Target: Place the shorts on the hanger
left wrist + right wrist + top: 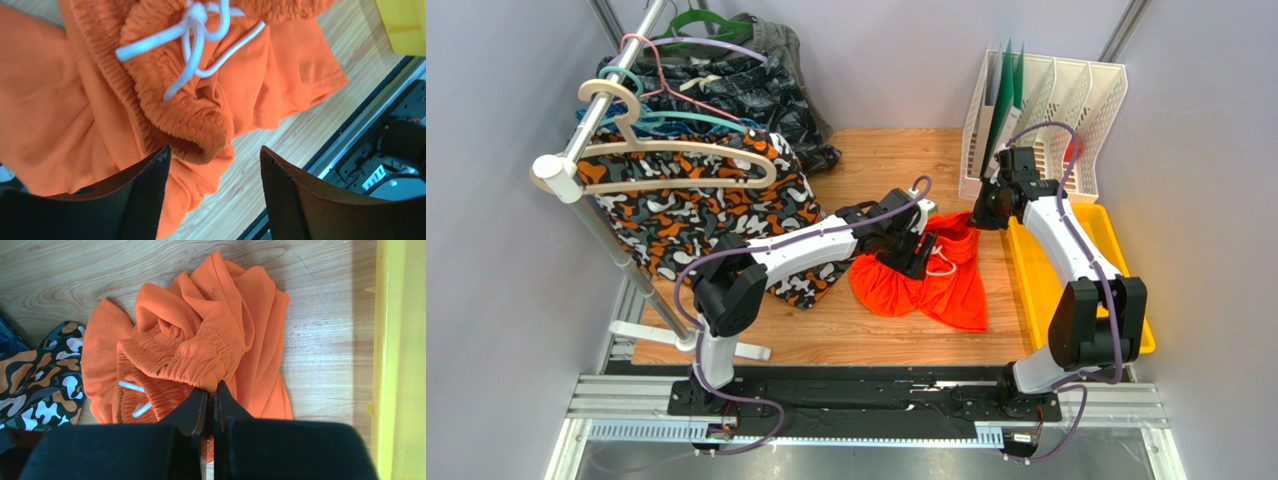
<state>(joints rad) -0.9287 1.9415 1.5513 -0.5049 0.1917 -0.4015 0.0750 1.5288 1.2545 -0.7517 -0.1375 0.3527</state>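
The shorts (956, 290) lie crumpled on the worktop (866, 335) between the arms. Their gathered waistband rises just ahead of the left claw (215, 155), which is open with a jaw on either side of that fold, while the right claw (210, 395) is closed and appears to pinch the same band further along. The hanger (671, 184) hangs on the rail well off to the far left, so the carry probably has to cross the camouflage shorts (696, 235) draped there, with the yellow tray (1126, 270) close on the right.
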